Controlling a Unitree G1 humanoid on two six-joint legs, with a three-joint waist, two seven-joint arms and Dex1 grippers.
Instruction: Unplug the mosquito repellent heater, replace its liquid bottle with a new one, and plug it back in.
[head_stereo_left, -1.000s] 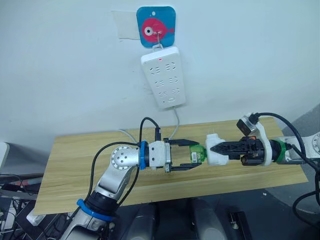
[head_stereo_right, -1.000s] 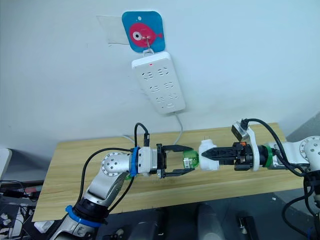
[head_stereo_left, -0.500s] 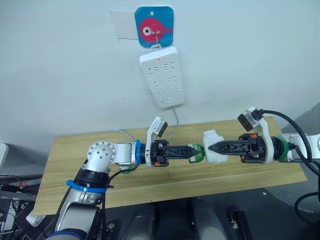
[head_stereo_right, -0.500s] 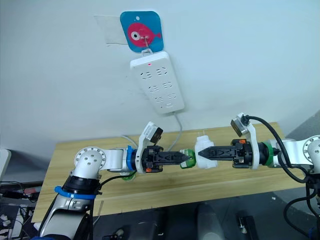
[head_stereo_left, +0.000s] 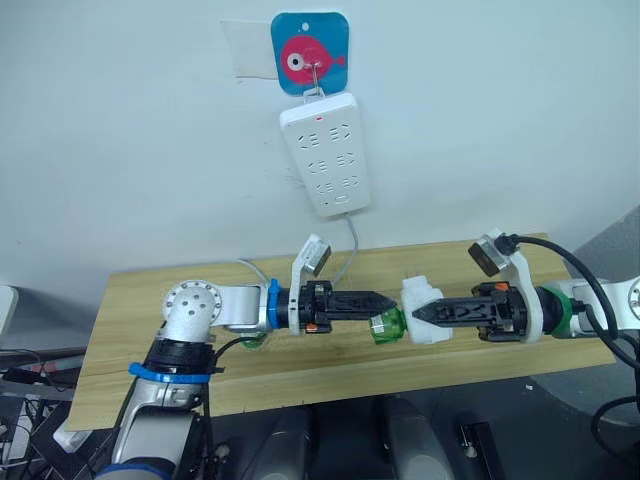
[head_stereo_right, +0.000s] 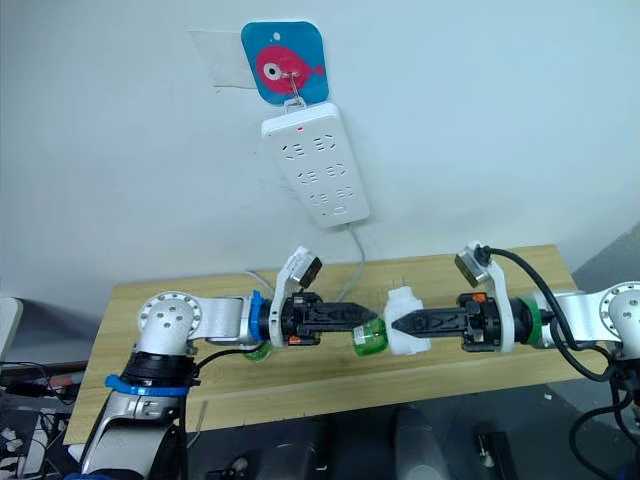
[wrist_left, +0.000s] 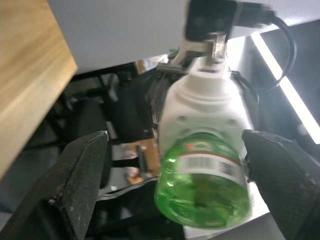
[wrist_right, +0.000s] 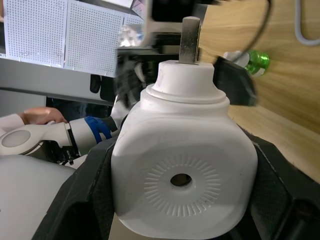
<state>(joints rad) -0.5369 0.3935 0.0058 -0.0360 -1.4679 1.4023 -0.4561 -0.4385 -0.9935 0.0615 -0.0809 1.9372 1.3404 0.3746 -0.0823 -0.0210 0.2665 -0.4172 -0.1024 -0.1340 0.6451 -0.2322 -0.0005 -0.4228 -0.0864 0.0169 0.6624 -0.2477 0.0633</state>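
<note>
White and squarish, the mosquito repellent heater (head_stereo_left: 424, 311) sits squeezed tight in our right gripper (head_stereo_left: 418, 313) above the wooden table (head_stereo_left: 130, 330). A green bottle (wrist_left: 202, 177) hangs from it. Our left gripper (head_stereo_left: 386, 299) is open wide, seemingly not touching the bottle.

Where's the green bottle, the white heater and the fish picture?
green bottle (wrist_left: 202, 182): left wrist view, on its label.
mosquito repellent heater (wrist_right: 182, 182): right wrist view, on its vent face.
fish picture (head_stereo_left: 311, 54): left eye view, on the pink fish.

R pincer (head_stereo_left: 418, 312) grips heater (head_stereo_left: 423, 309).
</note>
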